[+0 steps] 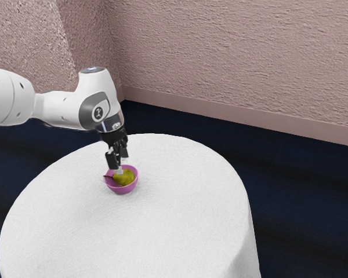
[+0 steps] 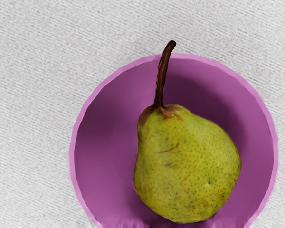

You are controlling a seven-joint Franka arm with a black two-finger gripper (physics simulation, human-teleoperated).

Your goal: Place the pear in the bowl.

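We see one pear [image 2: 190, 164], yellow-green and finely speckled, lying on its side inside the bowl [image 2: 92, 156]. Its one dark brown stem [image 2: 162, 78] is slightly curved and reaches out across the rim. There are a few reddish-brown scuffs on the skin, close to the stem end. We count a single bowl too, round and pinkish purple, with a paler rim and a deeper tone inside; it stands upright. Just above it come the two black jaws, parted from each other, with nothing in their hold that we can make out; whether a tip brushes the pear we cannot tell. They belong to one arm [image 1: 64, 109], white with grey and black parts, which enters from the exterior view's left and bends down toward the bowl. Under it all is one round surface [image 1: 180, 214], covered by one white cloth with a fine weave that drops over the edge in soft folds. Around that we find a dark blue floor [image 1: 301, 197], then rough, pinkish-beige walls [image 1: 238, 52] meeting at a corner behind the arm, and a smooth skirting board [image 1: 220, 111] of a similar colour along their foot.
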